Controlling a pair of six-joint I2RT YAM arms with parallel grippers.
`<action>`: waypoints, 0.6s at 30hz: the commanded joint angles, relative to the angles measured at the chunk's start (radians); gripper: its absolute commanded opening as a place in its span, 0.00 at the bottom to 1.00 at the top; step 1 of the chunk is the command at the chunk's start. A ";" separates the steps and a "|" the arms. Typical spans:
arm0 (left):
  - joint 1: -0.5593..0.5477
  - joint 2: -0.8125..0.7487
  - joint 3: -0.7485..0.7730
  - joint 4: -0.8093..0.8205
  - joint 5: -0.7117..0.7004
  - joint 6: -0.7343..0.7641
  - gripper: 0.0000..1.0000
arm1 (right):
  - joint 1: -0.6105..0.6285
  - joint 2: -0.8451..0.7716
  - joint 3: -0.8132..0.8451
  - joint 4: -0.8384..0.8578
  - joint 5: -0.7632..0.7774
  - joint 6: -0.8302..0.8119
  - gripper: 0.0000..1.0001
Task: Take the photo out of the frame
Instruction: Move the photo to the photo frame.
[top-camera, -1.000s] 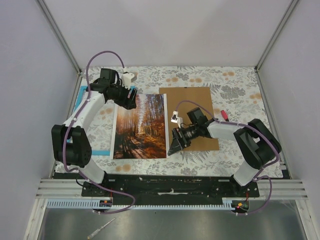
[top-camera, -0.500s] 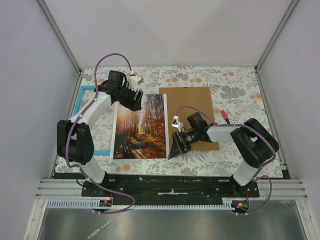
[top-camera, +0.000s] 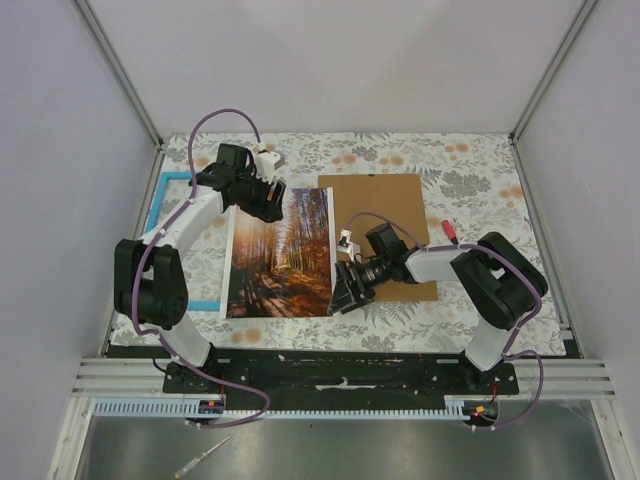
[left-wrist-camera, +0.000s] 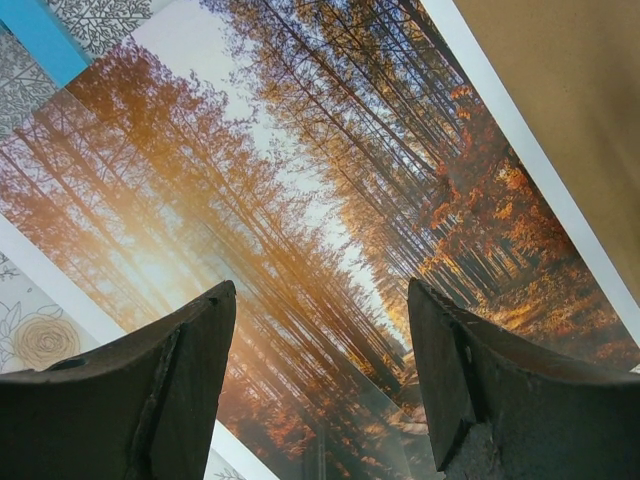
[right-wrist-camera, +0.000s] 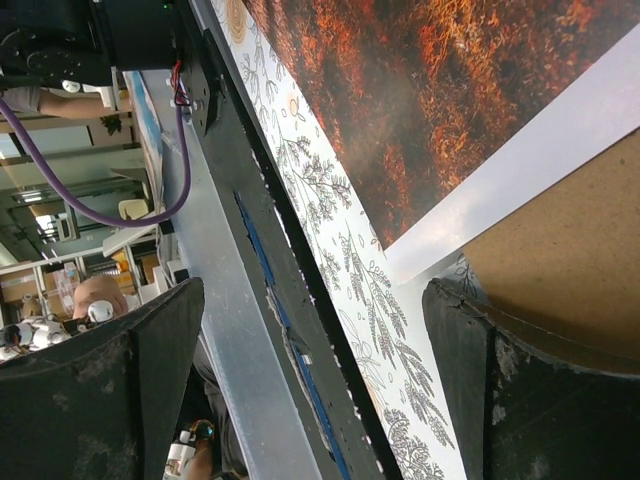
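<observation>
The photo (top-camera: 282, 255) of an autumn forest lies face up on the floral cover, left of centre. It fills the left wrist view (left-wrist-camera: 300, 190) and the top of the right wrist view (right-wrist-camera: 420, 90). The blue frame (top-camera: 158, 205) lies to its left, partly under the left arm; a blue corner (left-wrist-camera: 40, 40) shows in the left wrist view. My left gripper (top-camera: 272, 208) is open above the photo's top left corner. My right gripper (top-camera: 345, 295) is open and empty at the photo's lower right corner, low over the cover.
A brown backing board (top-camera: 385, 225) lies right of the photo, under the right arm. A small red item (top-camera: 450, 232) lies at the board's right edge. The table's near rail (right-wrist-camera: 230, 330) shows behind the right fingers. A clear glass sheet (left-wrist-camera: 400, 420) lies over the photo.
My left gripper moved slightly right over the photo's top left corner. My right gripper shifted left and down to the photo's lower right corner.
</observation>
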 joint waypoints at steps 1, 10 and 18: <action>-0.006 -0.035 -0.023 0.048 0.010 -0.034 0.76 | 0.009 0.045 0.032 0.010 0.050 0.021 0.98; -0.011 -0.031 -0.054 0.045 0.001 -0.019 0.76 | 0.009 0.072 0.080 0.017 0.004 0.046 0.98; -0.011 -0.029 -0.079 0.044 0.002 -0.005 0.76 | 0.007 0.093 0.129 0.037 -0.053 0.075 0.98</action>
